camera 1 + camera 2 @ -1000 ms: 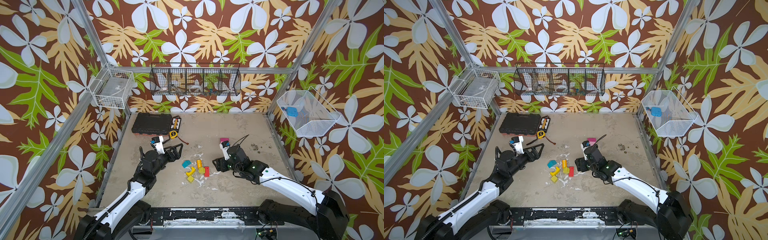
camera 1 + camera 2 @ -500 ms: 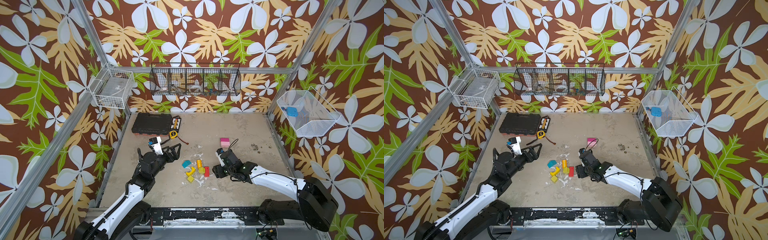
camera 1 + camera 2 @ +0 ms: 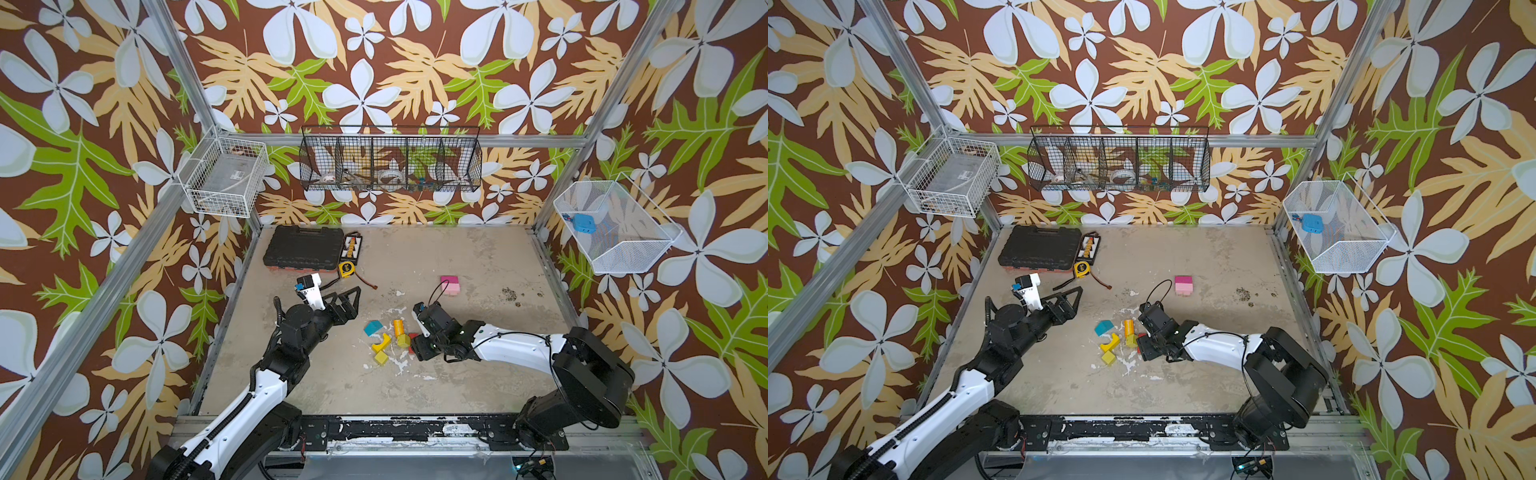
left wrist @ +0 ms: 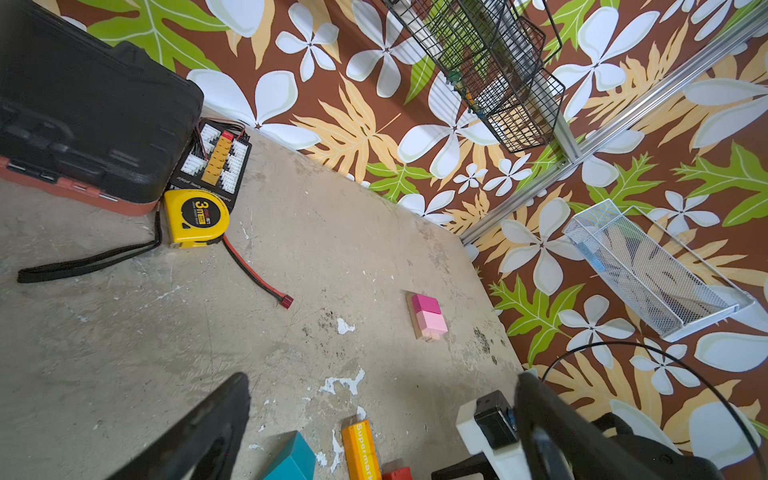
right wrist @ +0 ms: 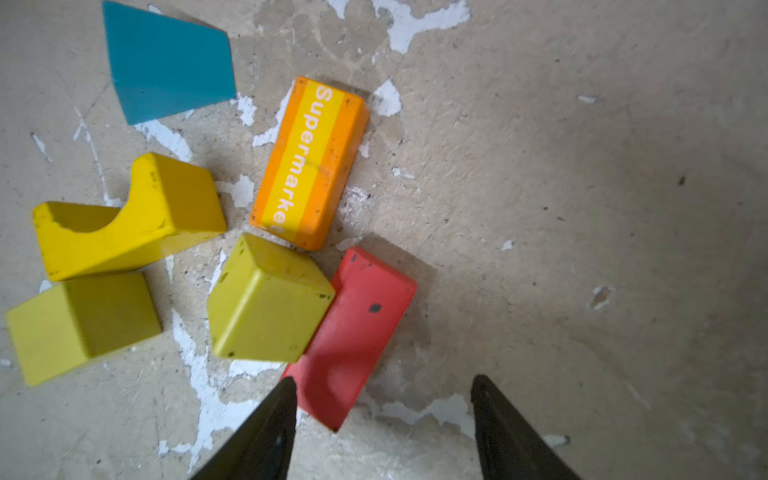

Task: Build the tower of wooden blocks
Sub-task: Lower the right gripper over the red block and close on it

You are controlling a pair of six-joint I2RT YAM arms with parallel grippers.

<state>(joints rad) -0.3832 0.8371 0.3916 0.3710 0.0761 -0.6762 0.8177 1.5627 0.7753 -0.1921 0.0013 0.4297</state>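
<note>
Loose wood blocks lie mid-table: a teal wedge point(image 3: 372, 328), an orange bar point(image 3: 398, 327), a yellow arch point(image 3: 382, 343), two yellow-green cubes point(image 5: 268, 301) point(image 5: 79, 324) and a red block point(image 5: 365, 316). Further back stands the tower's start, magenta and pink blocks point(image 3: 450, 285) on a tan plank point(image 4: 413, 318). My right gripper point(image 5: 382, 380) hangs low over the pile and is open. The red block's near end lies between its fingers, close to one finger point(image 5: 274, 415). My left gripper point(image 3: 353, 303) is wide open and empty, left of the pile.
A black tool case point(image 3: 297, 249), a connector board point(image 3: 352, 247), a yellow tape measure point(image 3: 345, 269) and a red-tipped cable point(image 4: 257, 274) sit at the back left. Wire baskets point(image 3: 390, 164) hang on the walls. Bare floor lies right of the pile.
My right gripper has come down from beside the pink stack to the loose blocks, its jaws narrowing a little. The left arm has barely moved.
</note>
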